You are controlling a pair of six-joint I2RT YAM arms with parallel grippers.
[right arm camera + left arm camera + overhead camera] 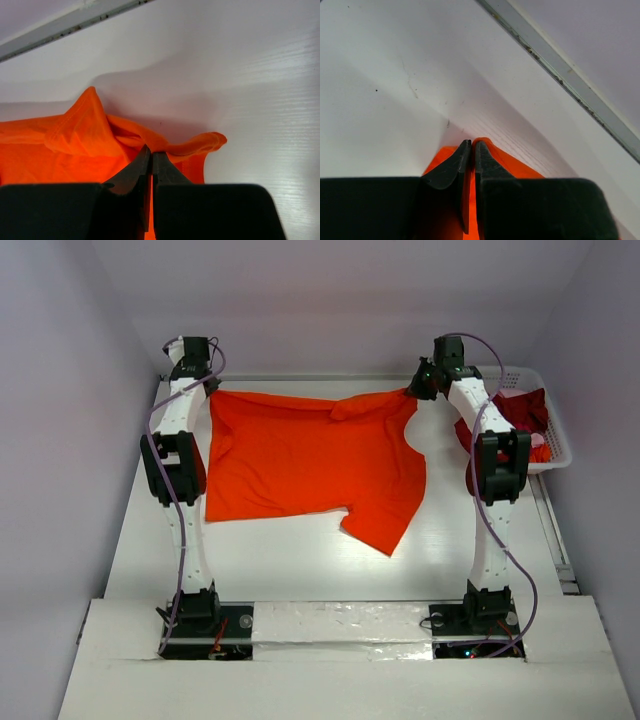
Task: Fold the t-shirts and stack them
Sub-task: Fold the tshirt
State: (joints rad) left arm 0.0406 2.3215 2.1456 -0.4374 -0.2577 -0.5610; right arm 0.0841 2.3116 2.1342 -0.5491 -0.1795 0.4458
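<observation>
The bright orange t-shirt point(300, 465) lies spread over the middle of the white table, with one sleeve hanging toward the near right. My left gripper point(207, 388) is shut on its far left corner, seen as orange cloth point(490, 150) between the jaws in the left wrist view point(472, 143). My right gripper point(418, 390) is shut on its far right corner; the right wrist view shows the jaws point(151, 149) pinching a bunched fold of orange fabric point(80, 130). Dark crimson shirts point(525, 410) lie in the basket at the right.
The white lattice basket point(556, 435) stands at the table's far right edge, beside my right arm. A metal rail point(560, 70) runs along the table's far edge close to both grippers. Grey walls enclose the table on three sides.
</observation>
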